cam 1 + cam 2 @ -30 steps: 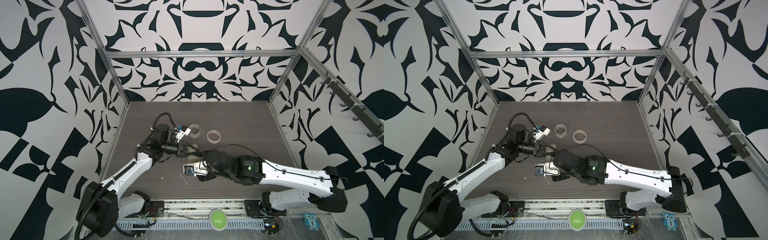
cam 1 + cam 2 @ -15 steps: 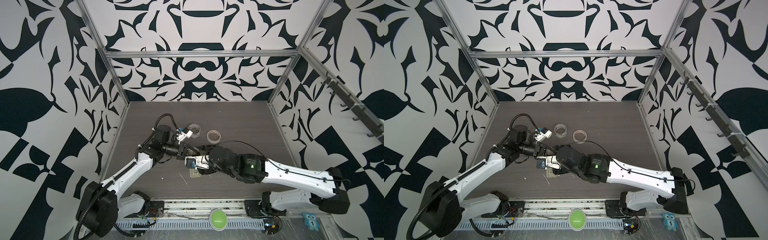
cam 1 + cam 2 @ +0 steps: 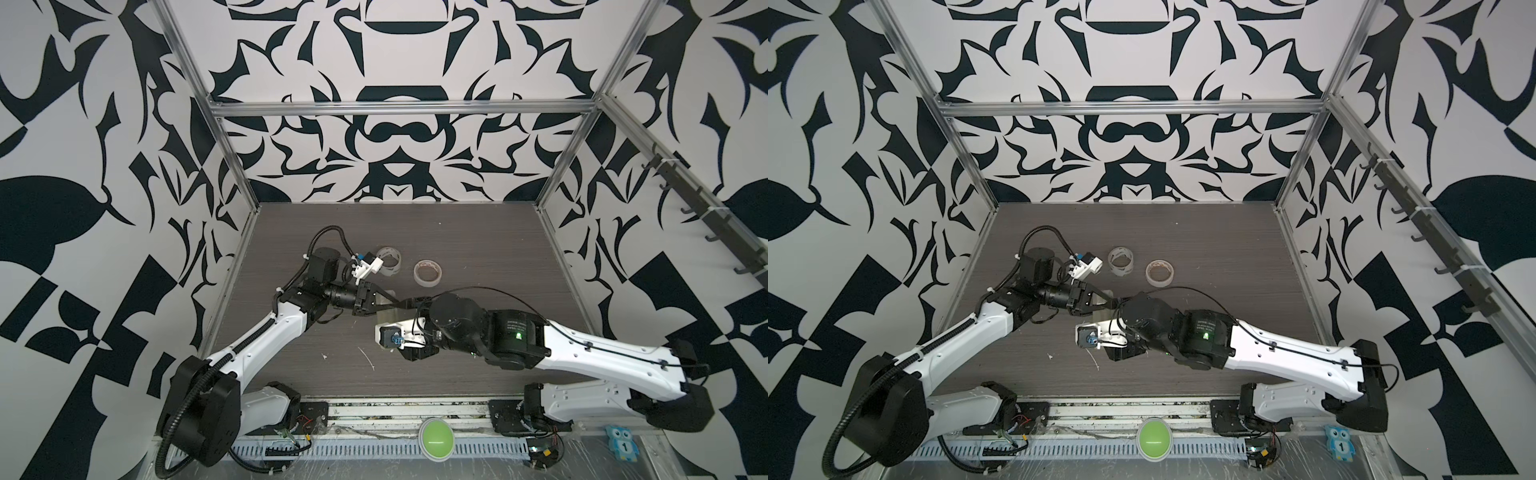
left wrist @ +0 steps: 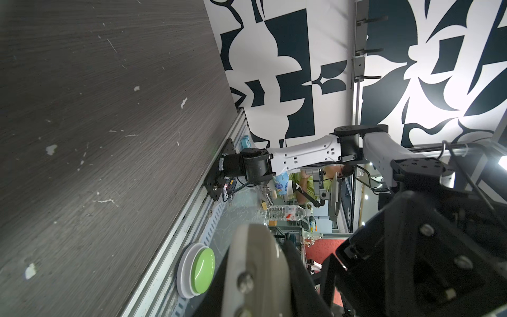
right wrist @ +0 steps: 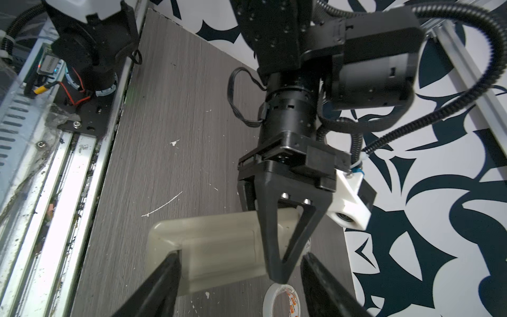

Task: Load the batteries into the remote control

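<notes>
Held up above the dark wood-grain table, the pale rectangular plastic remote control looks light, stiff, slippery; grip its long edges. The left hand is pinched closed over it, the right hand wide.
</notes>
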Available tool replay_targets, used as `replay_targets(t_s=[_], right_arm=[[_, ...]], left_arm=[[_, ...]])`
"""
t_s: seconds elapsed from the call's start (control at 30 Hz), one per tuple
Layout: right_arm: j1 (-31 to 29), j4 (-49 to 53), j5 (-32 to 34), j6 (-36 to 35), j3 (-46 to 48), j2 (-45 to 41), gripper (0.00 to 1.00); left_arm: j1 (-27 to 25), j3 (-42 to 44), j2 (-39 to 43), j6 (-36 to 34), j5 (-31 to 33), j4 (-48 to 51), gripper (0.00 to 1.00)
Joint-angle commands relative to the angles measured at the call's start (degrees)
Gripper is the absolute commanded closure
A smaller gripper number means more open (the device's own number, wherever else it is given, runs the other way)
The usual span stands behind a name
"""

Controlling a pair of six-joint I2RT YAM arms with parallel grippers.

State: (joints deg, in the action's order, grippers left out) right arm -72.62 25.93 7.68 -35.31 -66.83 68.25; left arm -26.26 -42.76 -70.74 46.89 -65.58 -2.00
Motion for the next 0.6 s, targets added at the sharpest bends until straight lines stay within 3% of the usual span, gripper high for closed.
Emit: replay_targets(t_s=[0.0, 0.57], right_arm=[[0.0, -1.6, -0.2, 0.5, -0.6, 0.2, 0.27], [4.3, -5.5, 1.7, -0.3, -1.5, 4.2, 0.28]], left_arm=[[1.2, -2.6, -1.1, 0.6, -0.6, -3.4, 1.0], [3.1, -5.3, -7.9, -0.3, -2.9, -7.4, 1.0]])
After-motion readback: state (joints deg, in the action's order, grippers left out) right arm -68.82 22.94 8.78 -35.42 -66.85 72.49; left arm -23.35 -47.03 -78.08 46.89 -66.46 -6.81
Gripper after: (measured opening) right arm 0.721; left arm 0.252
